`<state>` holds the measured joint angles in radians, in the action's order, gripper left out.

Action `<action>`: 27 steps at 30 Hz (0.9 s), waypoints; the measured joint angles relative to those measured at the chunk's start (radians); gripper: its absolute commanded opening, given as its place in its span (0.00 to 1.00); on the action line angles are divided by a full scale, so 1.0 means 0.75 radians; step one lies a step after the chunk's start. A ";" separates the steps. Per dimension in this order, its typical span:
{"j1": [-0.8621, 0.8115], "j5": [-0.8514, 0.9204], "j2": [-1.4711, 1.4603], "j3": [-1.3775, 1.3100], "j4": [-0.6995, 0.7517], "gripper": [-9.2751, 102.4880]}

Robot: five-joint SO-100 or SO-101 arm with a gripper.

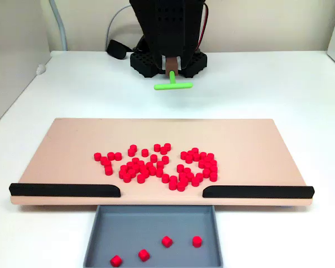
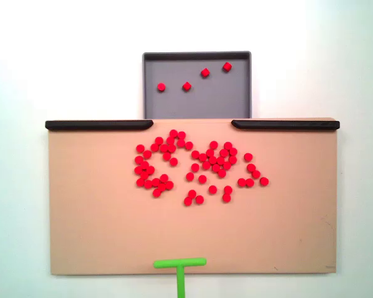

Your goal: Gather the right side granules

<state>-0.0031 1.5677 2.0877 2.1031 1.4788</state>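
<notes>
Dozens of small red granules (image 1: 198, 158) lie scattered across the middle of a tan board (image 1: 72, 145), in a left bunch and a right bunch. In the overhead-like fixed view the granules (image 2: 221, 162) spread between the board's centre and its tray side. My gripper (image 1: 172, 68) hangs at the back under the black arm, shut on the stem of a green T-shaped tool (image 1: 173, 85). The tool (image 2: 179, 263) has its crossbar at the board's (image 2: 87, 236) arm-side edge, well away from the granules.
A grey tray (image 1: 156, 226) sits below the board's front edge with several red granules in it; it is the same tray (image 2: 236, 99) at the top of the other fixed view. Two black rails (image 1: 64, 190) (image 1: 257, 191) line that edge with a gap between them at the tray.
</notes>
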 measured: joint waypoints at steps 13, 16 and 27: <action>0.000 -0.031 -0.002 0.000 -0.006 0.10; 0.000 -0.031 -0.002 0.000 -0.006 0.10; 0.000 -0.031 -0.002 0.000 -0.006 0.11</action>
<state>-0.0031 1.5447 2.0862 2.1031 1.4742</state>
